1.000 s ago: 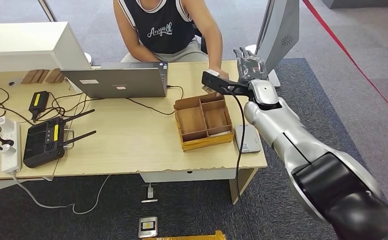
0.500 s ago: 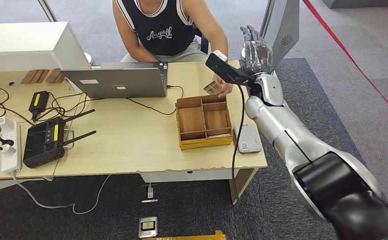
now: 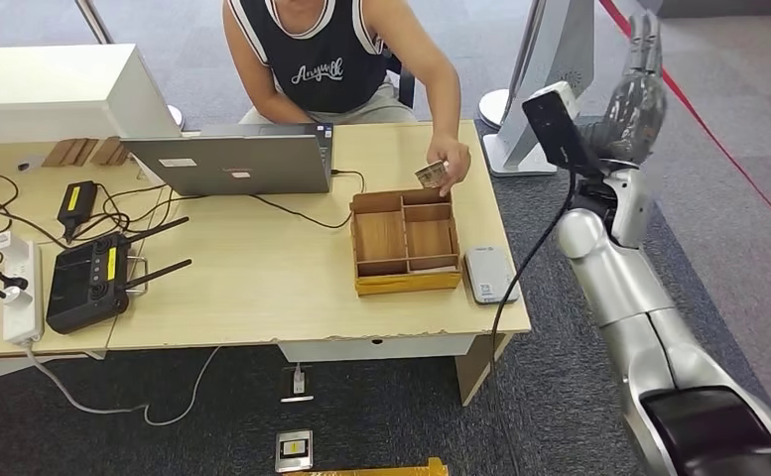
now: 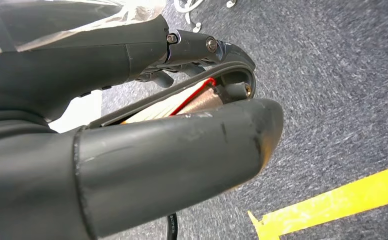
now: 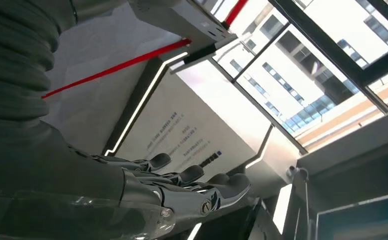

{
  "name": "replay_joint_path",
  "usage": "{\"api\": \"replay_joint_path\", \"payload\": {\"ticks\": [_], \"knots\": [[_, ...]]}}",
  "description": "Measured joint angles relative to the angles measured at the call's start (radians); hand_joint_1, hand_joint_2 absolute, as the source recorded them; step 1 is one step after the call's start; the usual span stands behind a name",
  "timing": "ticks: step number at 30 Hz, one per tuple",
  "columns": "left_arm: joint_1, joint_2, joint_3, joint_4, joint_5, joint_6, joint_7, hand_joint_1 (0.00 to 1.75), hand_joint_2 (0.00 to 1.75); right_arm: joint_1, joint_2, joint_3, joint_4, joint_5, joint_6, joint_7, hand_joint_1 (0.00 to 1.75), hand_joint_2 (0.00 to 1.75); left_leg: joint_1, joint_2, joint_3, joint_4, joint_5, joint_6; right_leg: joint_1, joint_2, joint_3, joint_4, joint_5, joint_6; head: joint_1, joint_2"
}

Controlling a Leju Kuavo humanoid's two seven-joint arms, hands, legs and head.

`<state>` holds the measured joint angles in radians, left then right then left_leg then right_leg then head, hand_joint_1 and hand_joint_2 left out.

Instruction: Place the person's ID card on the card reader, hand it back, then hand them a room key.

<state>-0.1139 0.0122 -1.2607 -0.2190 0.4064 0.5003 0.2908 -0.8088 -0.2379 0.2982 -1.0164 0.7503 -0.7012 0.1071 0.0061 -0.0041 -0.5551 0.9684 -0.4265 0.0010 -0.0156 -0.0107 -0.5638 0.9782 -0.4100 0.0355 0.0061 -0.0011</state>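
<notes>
The person across the desk holds a small card [image 3: 430, 176] in a hand [image 3: 452, 162] just above the far edge of the wooden compartment box [image 3: 406, 241]. The grey card reader [image 3: 490, 275] lies flat on the desk right of the box, with nothing on it. My right hand [image 3: 639, 94] is raised high beyond the desk's right end, fingers straight and holding nothing; the right wrist view shows those fingers [image 5: 182, 179] stretched out against a ceiling and windows. My left hand [image 4: 182, 150] hangs over the carpet, its thumb lying across the fingers; its grip is unclear.
A laptop [image 3: 232, 159] stands at the back of the desk [image 3: 262, 288], with a black remote controller, a power strip [image 3: 21, 293] and cables to the left. A white stand [image 3: 550, 69] rises behind my right arm. Yellow tape [image 4: 331, 200] marks the carpet.
My right arm has swung from over the desk's far right corner up and out to the right. The person's hand with the card has come clear above the box.
</notes>
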Motion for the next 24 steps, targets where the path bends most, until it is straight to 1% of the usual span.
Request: {"api": "replay_joint_path", "payload": {"ticks": [2, 4, 8, 11, 18, 24], "knots": [[0.002, -0.005, 0.010, 0.000, 0.012, 0.010, 0.005, 0.00, 0.00, 0.079, -0.004, -0.119, -0.128, -0.010, 0.000, -0.082, 0.00, 1.75, 0.000, 0.000, 0.000, 0.000, 0.000, 0.000, 0.000, 0.000, 0.000, 0.000, 0.000, 0.000, 0.000, 0.000], [0.003, -0.008, 0.015, 0.000, 0.018, 0.015, 0.010, 0.00, 0.00, 0.134, 0.003, -0.202, -0.206, -0.029, -0.001, -0.148, 0.00, 1.75, 0.000, -0.001, 0.000, 0.000, 0.000, 0.000, 0.000, 0.000, 0.000, 0.000, 0.000, 0.000, 0.000, 0.000], [0.003, -0.014, 0.027, 0.000, 0.031, 0.019, 0.020, 0.00, 0.00, 0.213, 0.021, -0.344, -0.313, -0.073, -0.001, -0.224, 0.00, 1.75, 0.000, 0.000, 0.000, 0.000, 0.000, 0.000, 0.000, 0.000, 0.000, 0.000, 0.000, 0.000, 0.000, 0.000], [0.003, -0.018, 0.036, 0.000, 0.038, 0.021, 0.030, 0.00, 0.00, 0.259, 0.036, -0.439, -0.361, -0.113, 0.000, -0.266, 0.00, 1.75, 0.000, 0.000, 0.000, 0.000, 0.000, 0.000, 0.000, 0.000, 0.000, 0.000, 0.000, 0.000, 0.000, 0.000], [0.002, -0.026, 0.053, 0.000, 0.054, 0.029, 0.054, 0.00, 0.00, 0.327, 0.064, -0.589, -0.400, -0.157, 0.000, -0.319, 0.00, 1.75, 0.000, 0.001, 0.000, 0.000, 0.000, 0.000, 0.000, 0.000, 0.000, 0.000, 0.000, 0.000, 0.000, 0.000], [0.000, -0.036, 0.067, 0.000, 0.070, 0.043, 0.077, 0.00, 0.00, 0.357, 0.093, -0.667, -0.395, -0.164, 0.001, -0.370, 0.00, 1.75, 0.000, 0.001, 0.000, -0.001, 0.000, 0.000, 0.000, 0.000, 0.000, 0.000, 0.000, 0.000, 0.000, 0.000]]}}
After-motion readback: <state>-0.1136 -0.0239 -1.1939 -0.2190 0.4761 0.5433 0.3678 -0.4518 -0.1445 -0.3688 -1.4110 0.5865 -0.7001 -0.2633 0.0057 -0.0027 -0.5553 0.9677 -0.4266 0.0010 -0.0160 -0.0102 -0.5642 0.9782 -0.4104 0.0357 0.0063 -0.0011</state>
